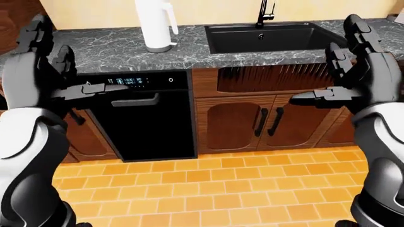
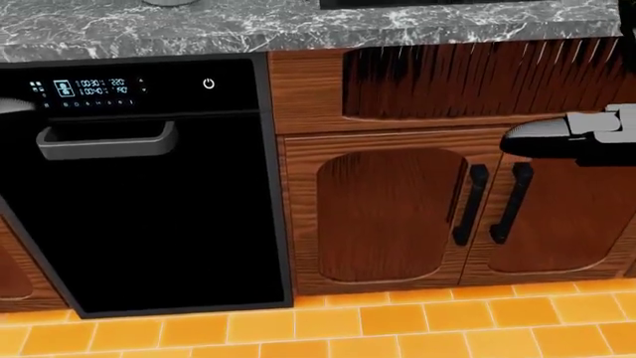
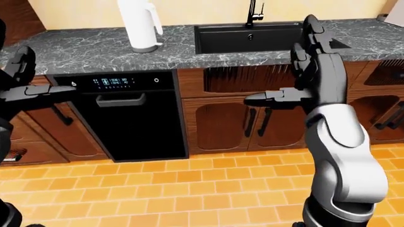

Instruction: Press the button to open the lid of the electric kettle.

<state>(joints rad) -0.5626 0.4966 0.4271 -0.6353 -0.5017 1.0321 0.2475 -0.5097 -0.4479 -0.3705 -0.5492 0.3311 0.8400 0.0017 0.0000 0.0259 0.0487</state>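
Note:
A tall white electric kettle [image 1: 155, 23] stands on the grey marble counter [image 1: 107, 52], left of the sink, at the top of the left-eye view. Its top is cut off, so neither lid nor button shows. My left hand [image 1: 66, 64] is raised at the left edge, open, with fingers up and thumb pointing right, well below and left of the kettle. At the right my right hand [image 1: 328, 66] is held up open in the same pose, in front of the sink cabinet. In the head view only the right thumb [image 2: 557, 138] and the tip of the left thumb show. Neither hand touches anything.
A black sink [image 1: 218, 42] with a faucet [image 1: 264, 12] is set in the counter right of the kettle. Below the counter are a black dishwasher [image 1: 148, 127] with a lit panel and wooden cabinet doors [image 1: 230, 123] with black handles. Orange tiles [image 1: 202, 189] cover the floor.

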